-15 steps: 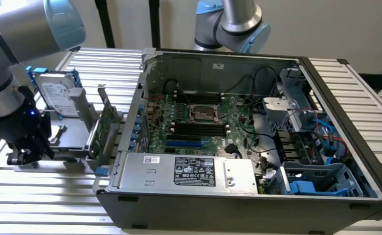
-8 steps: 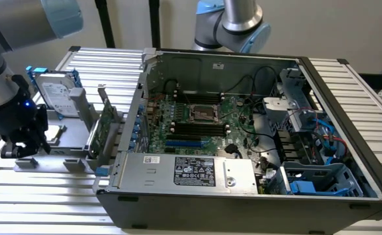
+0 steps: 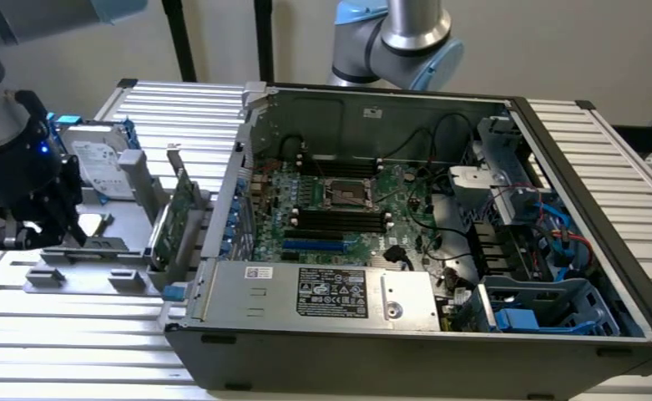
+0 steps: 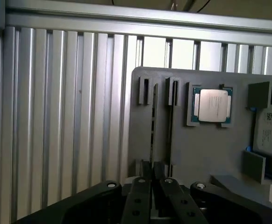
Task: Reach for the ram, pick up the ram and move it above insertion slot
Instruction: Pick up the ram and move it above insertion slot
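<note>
Grey plastic holder on the ribbed counter, and the ram edge-on at my gripper's fingers. My hand sits low, right over that thin edge; whether it grips the ram I cannot tell.

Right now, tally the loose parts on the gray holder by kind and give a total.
Hard drive: 1
Processor chip: 1
Green expansion card: 1
Ram: not certain, as I cannot tell whether the one at my gripper is held or still on the holder; the neighbouring slot is unclear
Total: 3 at least
</note>
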`<state>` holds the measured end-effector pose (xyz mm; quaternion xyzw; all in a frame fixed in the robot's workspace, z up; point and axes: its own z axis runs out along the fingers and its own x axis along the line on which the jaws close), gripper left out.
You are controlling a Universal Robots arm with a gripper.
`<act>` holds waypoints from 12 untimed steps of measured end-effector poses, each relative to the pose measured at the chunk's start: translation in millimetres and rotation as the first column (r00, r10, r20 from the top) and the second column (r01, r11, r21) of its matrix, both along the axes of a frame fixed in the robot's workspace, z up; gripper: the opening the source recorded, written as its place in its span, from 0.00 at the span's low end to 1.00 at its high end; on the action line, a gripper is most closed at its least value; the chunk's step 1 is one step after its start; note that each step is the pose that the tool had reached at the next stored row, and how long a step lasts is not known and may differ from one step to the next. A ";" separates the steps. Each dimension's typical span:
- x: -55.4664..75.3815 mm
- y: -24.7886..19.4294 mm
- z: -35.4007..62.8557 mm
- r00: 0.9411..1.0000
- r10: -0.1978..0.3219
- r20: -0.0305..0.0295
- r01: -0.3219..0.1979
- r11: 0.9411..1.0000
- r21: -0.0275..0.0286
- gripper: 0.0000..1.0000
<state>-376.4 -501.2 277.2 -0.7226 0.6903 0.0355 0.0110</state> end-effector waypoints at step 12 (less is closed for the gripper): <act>53.9 -1.0 54.8 1.000 0.000 -0.009 0.000 1.000 0.006 0.14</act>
